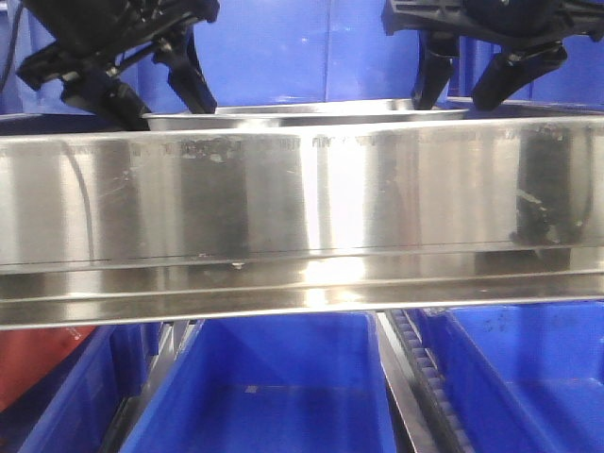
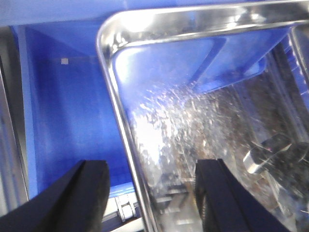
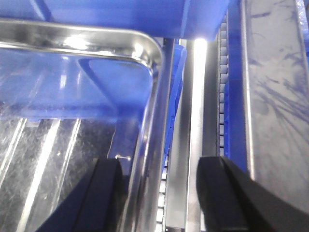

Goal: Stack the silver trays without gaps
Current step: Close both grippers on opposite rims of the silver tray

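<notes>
Left hand (image 2: 154, 193) and right hand (image 3: 166, 193) both hang open astride the tray (image 2: 183, 125) side rims, looks like stiff, light, slippery steel, so I'd pinch those rims evenly.

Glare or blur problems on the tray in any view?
Front view: broad glare streak on the shelf band, silver tray only a thin edge above it. Left wrist: tray corner rim blown out, floor speckled with reflections, left tool soft-edged. Right wrist: rim highlights mild, right tool out of focus.
</notes>
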